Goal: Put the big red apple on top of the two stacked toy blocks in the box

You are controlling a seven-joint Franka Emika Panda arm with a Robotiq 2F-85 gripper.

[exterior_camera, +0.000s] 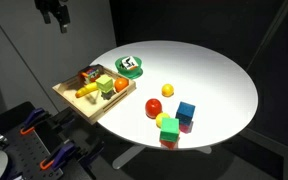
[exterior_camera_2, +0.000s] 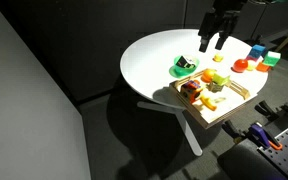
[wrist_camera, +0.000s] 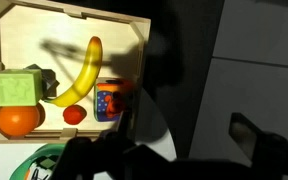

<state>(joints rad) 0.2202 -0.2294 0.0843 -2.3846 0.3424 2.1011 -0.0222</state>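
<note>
While the gripper point(exterior_camera_2: 214, 42) hangs high over the table's point(exterior_camera: 214, 70) far edge w/ jaws spread apart & nothing btwn them, the big red apple point(exterior_camera: 154, 107) sits on bare tabletop, well apart from the box point(exterior_camera: 62, 92). Apple's round, so no real long axis; too small to tell which way the stem end faces. Yellow ball point(exterior_camera: 168, 90) is near it, blue cube point(exterior_camera: 186, 110) just beside, & a green cube point(exterior_camera: 168, 125) and magenta cube point(exterior_camera: 186, 125) sit close in front, twd the table rim.

Box lies at the table edge, partly overhanging. Inside, per wrist view: the two stacked toy blocks stand upright, stack axis vertical, nr the box's mid-right side. Banana point(wrist_camera: 82, 72) curves diagonally across the middle, its lower end beside a green block point(wrist_camera: 17, 88). An orange point(wrist_camera: 16, 120) rests just below that block, in a corner, & a small red piece point(wrist_camera: 73, 114) lies btwn orange and toy blocks.

Green-and-white round dish point(exterior_camera: 130, 66) sits on the table just beside the box; its contents are too small to make out.
</note>
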